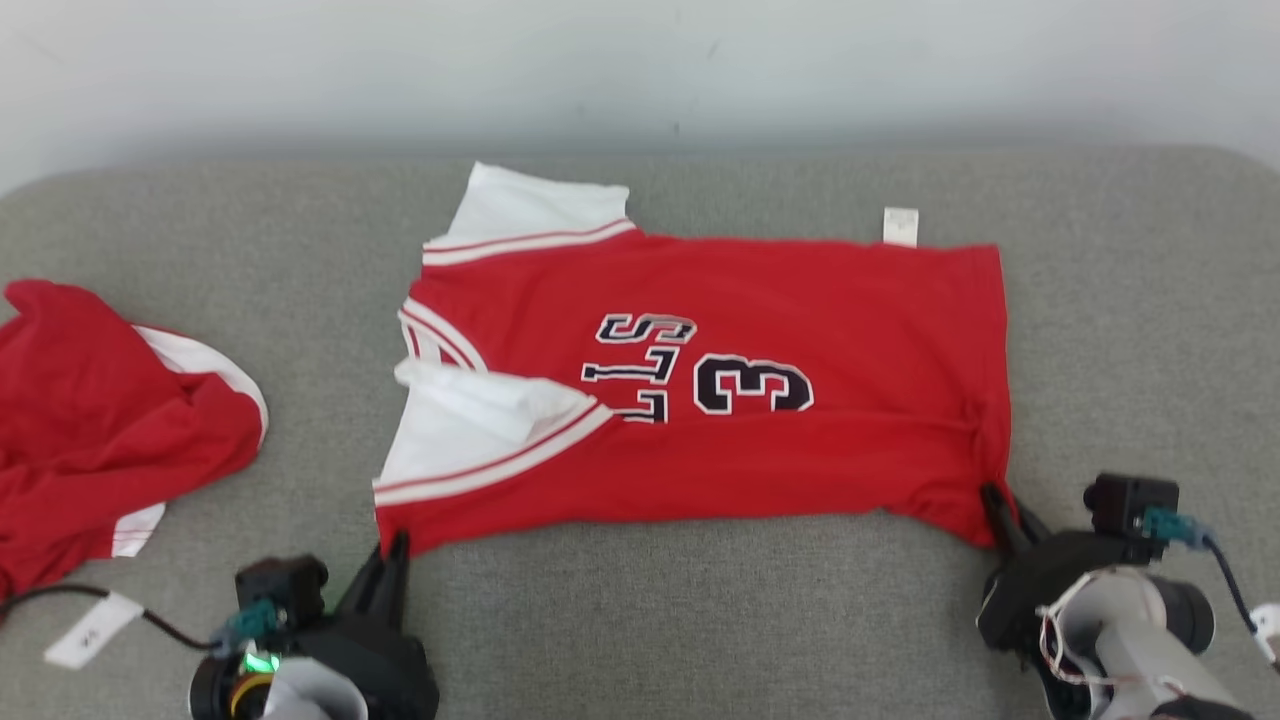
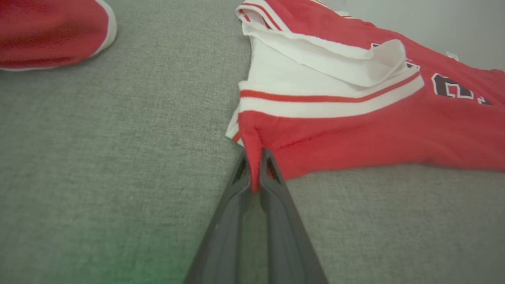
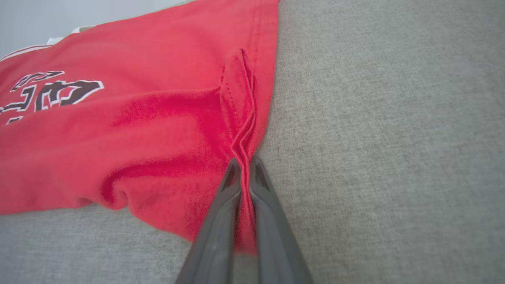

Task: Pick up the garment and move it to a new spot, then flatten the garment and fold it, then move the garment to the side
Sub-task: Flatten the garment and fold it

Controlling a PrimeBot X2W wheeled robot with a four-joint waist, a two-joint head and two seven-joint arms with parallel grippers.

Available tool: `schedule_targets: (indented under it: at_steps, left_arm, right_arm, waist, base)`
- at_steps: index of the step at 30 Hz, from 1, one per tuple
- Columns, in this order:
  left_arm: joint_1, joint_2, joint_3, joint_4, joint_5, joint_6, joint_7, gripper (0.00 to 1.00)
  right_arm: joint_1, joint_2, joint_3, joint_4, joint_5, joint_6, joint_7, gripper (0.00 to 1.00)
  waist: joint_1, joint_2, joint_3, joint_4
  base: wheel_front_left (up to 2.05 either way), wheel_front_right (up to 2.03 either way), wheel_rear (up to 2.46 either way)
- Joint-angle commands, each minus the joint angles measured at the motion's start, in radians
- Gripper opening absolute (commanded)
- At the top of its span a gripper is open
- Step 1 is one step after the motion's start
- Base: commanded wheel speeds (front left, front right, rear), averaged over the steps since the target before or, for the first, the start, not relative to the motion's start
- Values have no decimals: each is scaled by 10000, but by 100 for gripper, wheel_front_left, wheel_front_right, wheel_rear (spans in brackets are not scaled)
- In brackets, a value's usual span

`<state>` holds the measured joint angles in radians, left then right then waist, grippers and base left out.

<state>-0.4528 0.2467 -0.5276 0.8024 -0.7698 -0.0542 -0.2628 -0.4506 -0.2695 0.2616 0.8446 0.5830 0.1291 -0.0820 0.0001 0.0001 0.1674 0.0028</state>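
Head view: the red jersey with white sleeves and a dark number 3 (image 1: 800,450) lies spread across the middle of the grey cloth-covered counter (image 1: 640,620). My left fingers (image 1: 392,560) pinch its near left corner, and my right fingers (image 1: 995,505) pinch its near right corner. A crumpled red and white garment (image 1: 90,430) sits well apart at the left. Left wrist view: my left fingers (image 2: 244,171) are clamped on red cloth. Right wrist view: my right fingers (image 3: 236,175) squeeze bunched red hem
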Motion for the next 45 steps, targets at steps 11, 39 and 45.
schedule_targets:
  at_steps: [11, 39, 45]
  left_arm:
    - [2562, 433, 274, -1770, -97, 374, 91, 0]
    - [4359, 1332, 848, -6046, 1552, 2264, -8, 100]
    - [4309, 1817, 1203, -6720, 3149, 2656, -7, 100]
  right_arm:
    - [2106, -801, -80, -1255, 558, 15, 129, 0]
    - [4331, -29, -2866, -5033, -980, 3, 974, 100]
    - [4452, 346, -3423, -5745, -1763, 3, 342, 100]
  waist:
    - [-1, -1, -1664, 25]
    - [-1, -1, -1548, 146]
    - [-1, -1, -1556, 119]
  base:
    - [0, 0, 0]
    - [0, 0, 0]
    - [0, 0, 0]
